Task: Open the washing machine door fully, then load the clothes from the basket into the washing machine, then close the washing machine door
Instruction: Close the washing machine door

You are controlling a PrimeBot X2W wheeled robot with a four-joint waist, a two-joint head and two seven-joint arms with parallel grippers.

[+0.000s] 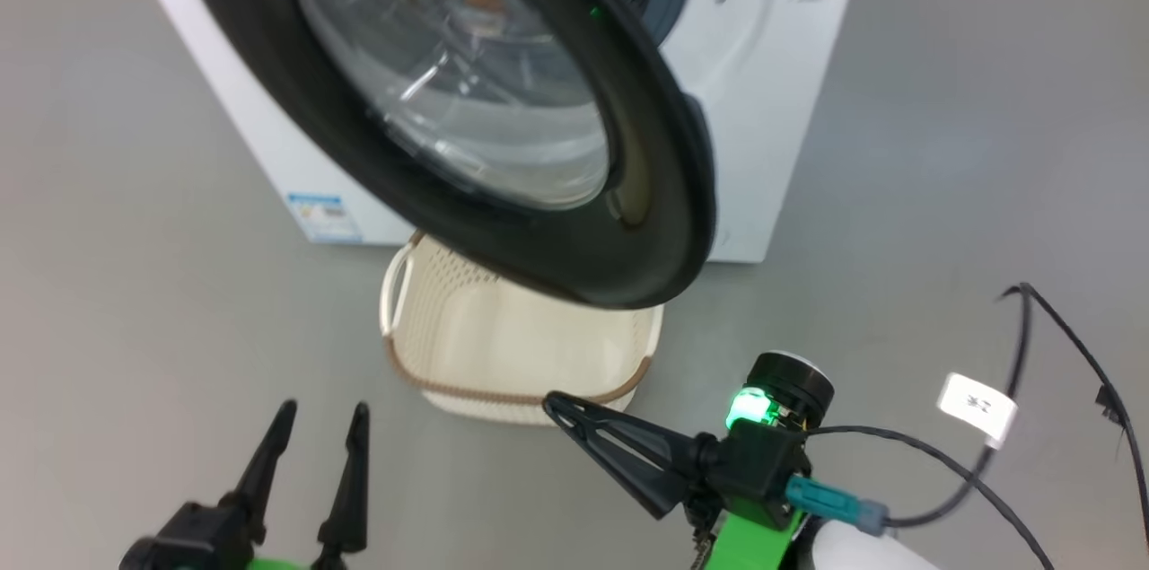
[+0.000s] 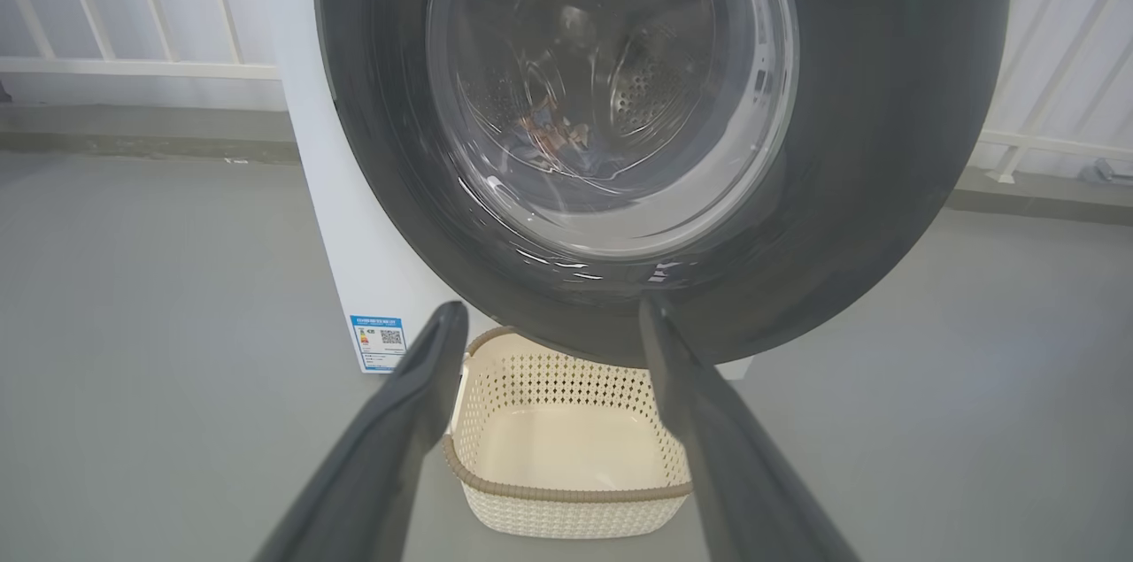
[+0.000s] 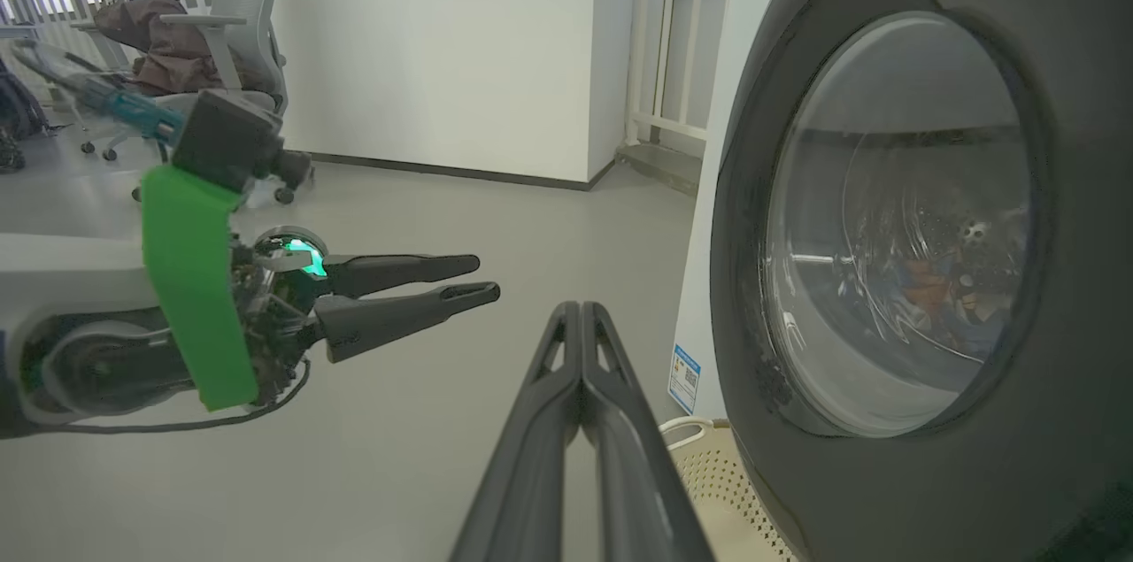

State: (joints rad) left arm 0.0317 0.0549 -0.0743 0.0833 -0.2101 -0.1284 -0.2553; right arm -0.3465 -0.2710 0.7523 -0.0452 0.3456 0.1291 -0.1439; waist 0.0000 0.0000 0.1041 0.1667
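The left claw (image 2: pixel 549 323) shows two long, matte dark fingers tapering to blunt tips. They are spread well apart with nothing between them. The right claw (image 3: pixel 580 307) has its slotted fingers pressed flat together into one narrow wedge, gripping nothing.

Just beyond both stands the washing machine door (image 1: pixel 467 76), swung partway out from the washing machine (image 1: pixel 763 148). It has a wide glossy black rim around a bulging clear glass bowl. Through that glass, in the perforated steel drum, lie the clothes (image 3: pixel 929 279), crumpled blue and orange-brown fabric.

Beneath the door's lower edge, the basket (image 2: pixel 566 381) sits on the smooth grey floor (image 1: pixel 135 328), close before the white boxy front. It is rectangular cream plastic with diamond-pierced walls, a brown woven-look rim and a smooth bare bottom. A small blue label (image 1: pixel 325 215) marks the machine's lower corner.
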